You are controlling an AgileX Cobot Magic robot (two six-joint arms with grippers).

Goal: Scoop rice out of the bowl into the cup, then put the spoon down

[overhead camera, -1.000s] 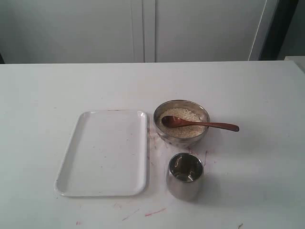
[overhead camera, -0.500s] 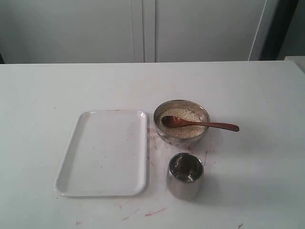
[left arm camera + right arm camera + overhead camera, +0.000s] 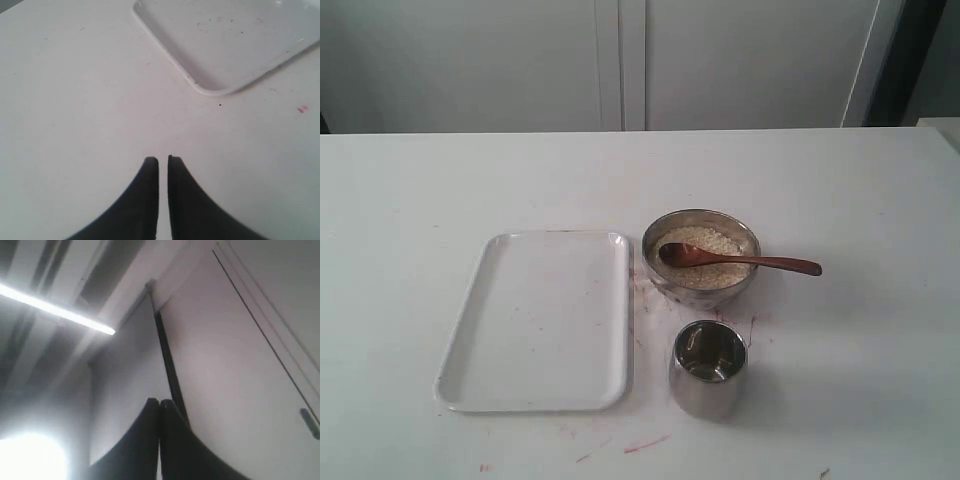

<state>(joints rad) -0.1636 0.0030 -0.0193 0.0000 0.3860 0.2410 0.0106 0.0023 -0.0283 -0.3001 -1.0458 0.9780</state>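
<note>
Gleaming round steel bowl (image 3: 692, 297), wooden spoon (image 3: 770, 264)

Tray (image 3: 235, 45) cropped in left wrist view; cup (image 3: 705, 395) contents unclear.

The left gripper (image 3: 163, 160) hangs over the counter (image 3: 75, 100) and points nearly level, tipped only slightly down. Its two dark fingers (image 3: 145, 200) are drawn almost together, with only a thin slit between them. The right gripper (image 3: 159, 402) is tilted upward, away from the counter, its tips pressed together.
</note>
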